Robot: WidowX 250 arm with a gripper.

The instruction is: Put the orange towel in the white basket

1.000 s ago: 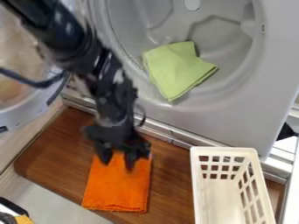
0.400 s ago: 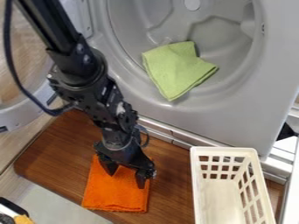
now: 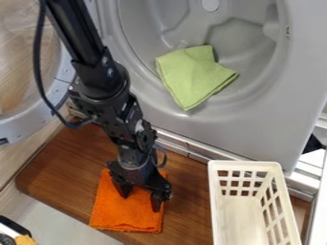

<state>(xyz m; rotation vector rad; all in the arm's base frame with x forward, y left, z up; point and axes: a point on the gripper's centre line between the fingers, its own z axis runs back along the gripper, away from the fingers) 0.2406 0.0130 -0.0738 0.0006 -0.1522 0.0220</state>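
Type of place: laundry area w/ household-type equip.; actual home vs. lab mock-up can't be confirmed. Evid.: grey front-load mach. [image 3: 239, 139], washer or dryer, exact type undet.; rd. drum opening [image 3: 246, 45] in its front; rd. door [image 3: 28, 125] w/ see-thru pane, standing open at L of view; green cloth [image 3: 195, 79] lying in opening. In front of mach.: brown wood board [image 3: 60, 165] w/ orange towel [image 3: 127, 215] laid on it; white basket [image 3: 246, 165], perforated sides, nr. R edge of view.
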